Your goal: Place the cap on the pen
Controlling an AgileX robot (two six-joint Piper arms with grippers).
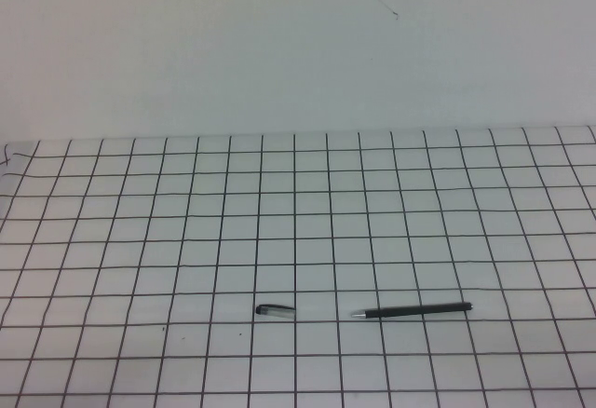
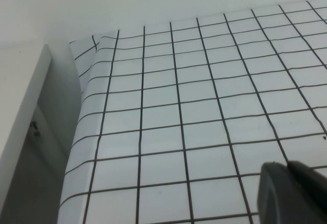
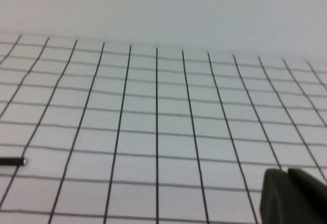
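Note:
The pen point(image 1: 413, 311) lies flat near the front of the gridded table, silver tip pointing left. Its short dark cap point(image 1: 275, 310) with a silvery clip lies about one square to the left of the tip, apart from it. Neither arm shows in the high view. In the left wrist view my left gripper point(image 2: 287, 165) hangs above bare grid, fingers pressed together, holding nothing. In the right wrist view my right gripper point(image 3: 287, 172) is likewise shut and empty; the blunt end of the pen point(image 3: 12, 161) shows at that picture's edge, well away from it.
The white gridded mat point(image 1: 298, 222) covers the table up to a plain white wall at the back. The mat's grid lines bend over a fold at the far left edge. A white panel point(image 2: 23, 111) stands beside the mat's edge in the left wrist view.

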